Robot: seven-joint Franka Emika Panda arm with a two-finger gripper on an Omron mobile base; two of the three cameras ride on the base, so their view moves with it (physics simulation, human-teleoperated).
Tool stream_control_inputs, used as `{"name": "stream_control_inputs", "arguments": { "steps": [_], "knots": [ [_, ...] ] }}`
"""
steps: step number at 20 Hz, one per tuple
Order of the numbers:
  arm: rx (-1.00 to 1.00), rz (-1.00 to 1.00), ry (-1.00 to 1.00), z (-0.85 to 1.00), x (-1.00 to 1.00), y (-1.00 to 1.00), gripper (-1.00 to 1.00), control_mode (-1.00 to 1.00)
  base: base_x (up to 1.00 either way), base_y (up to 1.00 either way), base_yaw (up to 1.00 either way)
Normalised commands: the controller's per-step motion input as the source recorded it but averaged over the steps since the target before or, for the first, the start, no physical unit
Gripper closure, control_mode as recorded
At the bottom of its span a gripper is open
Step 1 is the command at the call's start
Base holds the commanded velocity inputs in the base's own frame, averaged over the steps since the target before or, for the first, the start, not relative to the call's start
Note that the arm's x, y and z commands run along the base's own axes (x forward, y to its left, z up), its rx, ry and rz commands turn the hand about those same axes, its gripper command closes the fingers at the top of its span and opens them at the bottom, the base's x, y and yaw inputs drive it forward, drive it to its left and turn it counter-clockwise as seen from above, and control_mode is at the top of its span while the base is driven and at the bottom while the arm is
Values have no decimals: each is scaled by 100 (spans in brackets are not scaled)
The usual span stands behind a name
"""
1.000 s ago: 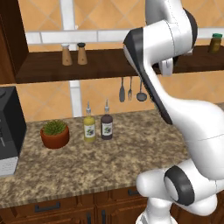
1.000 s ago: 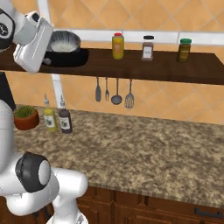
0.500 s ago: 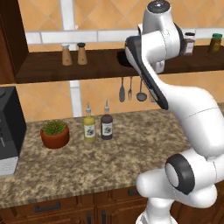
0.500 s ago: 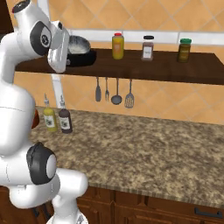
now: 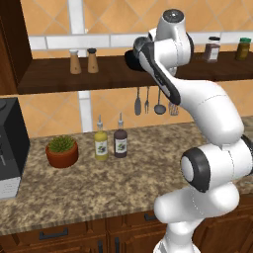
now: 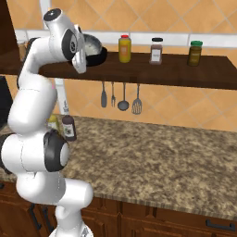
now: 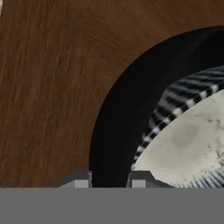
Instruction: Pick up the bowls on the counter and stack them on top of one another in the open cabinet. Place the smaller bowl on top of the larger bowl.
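Bowls are stacked: smaller bowl (image 6: 91,45) sits inside larger bowl (image 6: 99,58) on the open cabinet (image 6: 162,72) shelf, and the pair has shifted slightly rightward. The hand (image 7: 109,179) stays at the black rim (grip unclear), so probably only retreat remains.

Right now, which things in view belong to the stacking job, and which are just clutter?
Job:
small grey bowl, nested in the black bowl
open cabinet shelf
counter

Clutter:
potted plant
two bottles
shelf jars
hanging utensils
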Motion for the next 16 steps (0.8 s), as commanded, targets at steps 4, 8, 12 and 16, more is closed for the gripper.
{"name": "stream_control_inputs", "arguments": {
  "steps": [4,8,12,16],
  "knots": [
    [0,4,2,7,44,0,-100,-100,0,0,0],
    [0,0,0,15,-52,0,-100,-100,0,0,0],
    [0,0,-3,2,-100,-7,-100,-100,0,0,0],
    [0,0,0,-32,-100,-45,-100,-100,0,0,0]
  ]
}}
